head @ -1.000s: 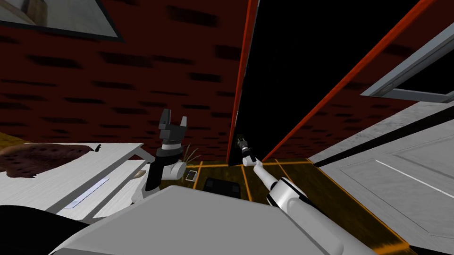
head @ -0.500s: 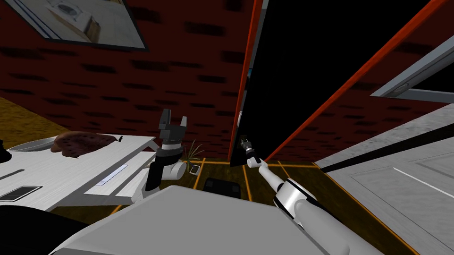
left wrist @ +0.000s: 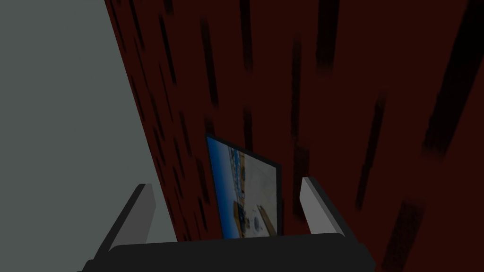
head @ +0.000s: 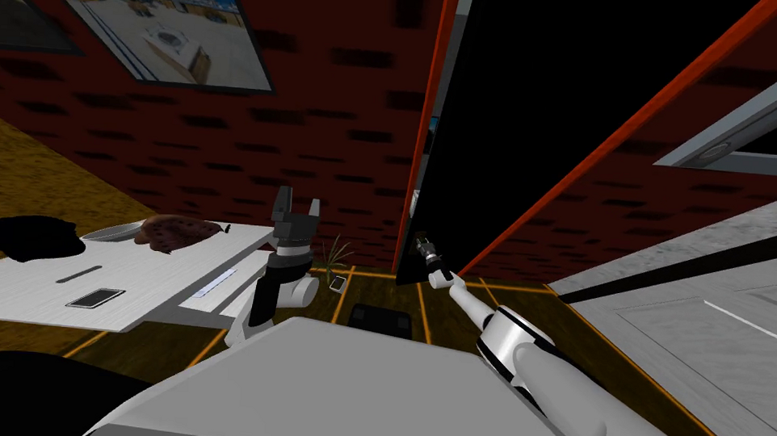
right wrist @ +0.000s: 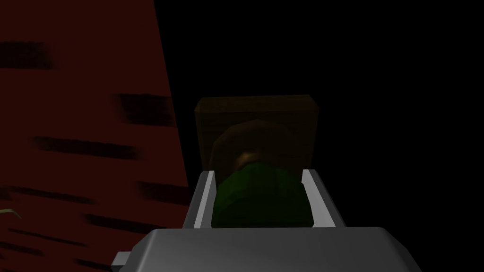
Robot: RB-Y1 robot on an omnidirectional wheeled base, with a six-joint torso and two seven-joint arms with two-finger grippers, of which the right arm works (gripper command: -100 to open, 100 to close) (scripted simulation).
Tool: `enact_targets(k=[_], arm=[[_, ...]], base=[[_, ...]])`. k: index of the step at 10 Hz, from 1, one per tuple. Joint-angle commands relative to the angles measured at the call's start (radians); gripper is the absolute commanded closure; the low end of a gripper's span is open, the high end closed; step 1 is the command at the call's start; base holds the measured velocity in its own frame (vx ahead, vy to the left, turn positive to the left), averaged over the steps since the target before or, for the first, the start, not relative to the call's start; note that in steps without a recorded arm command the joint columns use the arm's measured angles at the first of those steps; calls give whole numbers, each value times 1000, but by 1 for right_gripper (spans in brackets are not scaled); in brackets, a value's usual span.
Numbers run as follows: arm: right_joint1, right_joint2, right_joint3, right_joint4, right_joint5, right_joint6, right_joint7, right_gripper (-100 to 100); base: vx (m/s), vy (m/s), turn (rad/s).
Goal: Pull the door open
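Stage: pull under way | R gripper (right wrist: 259, 177) clenched on green knob (right wrist: 259, 200), at door (head: 511, 135) free edge by brick wall (head: 300, 144) | chg: gap at jamb wider than 1 s ago, view shifts w/ my base → door opening | L gripper (head: 296, 210) splayed, idle

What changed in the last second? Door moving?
My base or torso moved: the whole head view shifted, with the white table and framed wall picture sliding across it. The black door has swung slightly further off its orange-red frame, a pale sliver widening at that edge. Unchanged: right pincer shut on the dark green round knob; left pincer raised, open.
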Motion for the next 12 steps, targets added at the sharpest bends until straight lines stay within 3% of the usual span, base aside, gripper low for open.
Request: enact_targets(k=[1,3,4,12], arm=[[-4,-24,22,7,0,-18,-38,100],[-4,-50,38,8,-2,-29,-67,100],[-1,-39,30,6,-3,-21,-50,100],[-6,-136,190,-63,35,-98,-180,100]], base=[[-65,-28,127],[-64,-30,89],[-25,-16,21],[-160,-138,58]])
